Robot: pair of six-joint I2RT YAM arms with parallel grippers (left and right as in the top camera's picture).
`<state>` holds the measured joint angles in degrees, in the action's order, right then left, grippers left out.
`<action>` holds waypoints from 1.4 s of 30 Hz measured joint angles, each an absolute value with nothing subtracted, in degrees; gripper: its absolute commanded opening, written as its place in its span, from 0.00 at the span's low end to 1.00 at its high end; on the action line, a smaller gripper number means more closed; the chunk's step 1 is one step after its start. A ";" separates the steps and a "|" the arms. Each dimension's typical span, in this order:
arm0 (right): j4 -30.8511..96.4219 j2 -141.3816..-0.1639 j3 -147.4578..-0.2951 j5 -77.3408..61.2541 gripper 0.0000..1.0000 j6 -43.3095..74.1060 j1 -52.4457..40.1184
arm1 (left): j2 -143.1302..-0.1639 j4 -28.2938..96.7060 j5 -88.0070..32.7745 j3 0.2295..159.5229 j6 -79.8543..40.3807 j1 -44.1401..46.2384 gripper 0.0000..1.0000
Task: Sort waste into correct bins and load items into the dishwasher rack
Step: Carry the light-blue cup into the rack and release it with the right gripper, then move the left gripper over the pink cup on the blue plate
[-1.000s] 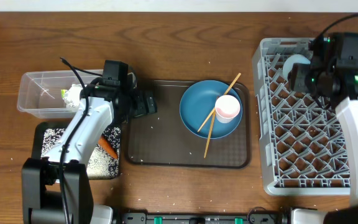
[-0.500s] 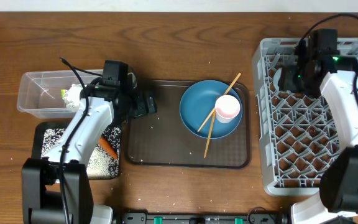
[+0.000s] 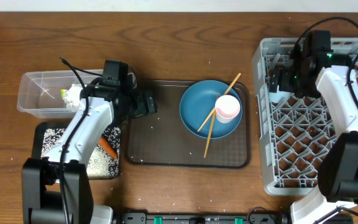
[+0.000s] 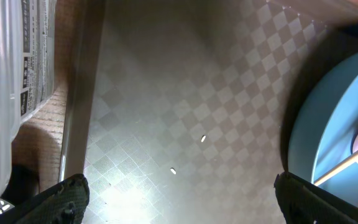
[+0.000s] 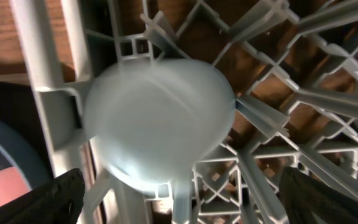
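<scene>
My right gripper (image 3: 283, 79) stands open over the far left corner of the grey dishwasher rack (image 3: 309, 143). In the right wrist view a pale blue cup or bowl (image 5: 157, 121) rests upside down on the rack pegs (image 5: 272, 162), just beyond the open right gripper (image 5: 188, 199) and free of it. The blue plate (image 3: 202, 102) holds the white-pink cup (image 3: 227, 109) and two chopsticks (image 3: 209, 134). My left gripper (image 3: 148, 104) is open and empty above the brown tray (image 3: 166, 137); in its own view the left gripper (image 4: 188, 202) frames loose rice grains (image 4: 202, 139).
The clear tub (image 3: 36, 93) at the left holds the crumpled wrapper (image 3: 72, 93). In front of it the black tray (image 3: 48, 140) carries rice and an orange carrot (image 3: 108, 147). The plate's edge (image 4: 328, 124) lies to the right of my left fingers.
The right gripper has opened and let go of the pale blue cup or bowl, which now sits in the rack; the arm shifted slightly left. The left arm has not moved.
</scene>
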<state>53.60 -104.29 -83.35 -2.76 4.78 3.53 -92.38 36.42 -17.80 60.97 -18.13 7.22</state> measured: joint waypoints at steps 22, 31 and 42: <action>73.91 -102.91 -97.82 -7.40 0.99 4.54 3.86 | -92.38 36.82 -22.81 60.97 -17.69 7.22 0.98; 73.89 -102.91 -97.82 -7.73 0.99 4.54 3.86 | -89.19 37.10 -21.82 60.97 -14.94 11.07 0.88; 73.89 -102.91 -97.82 -7.77 0.99 4.54 3.86 | -78.32 36.56 -18.68 60.97 -19.90 26.20 0.99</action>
<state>73.89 -102.91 -97.82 -7.77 4.54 3.86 -78.32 36.56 -18.68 60.97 -19.90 26.20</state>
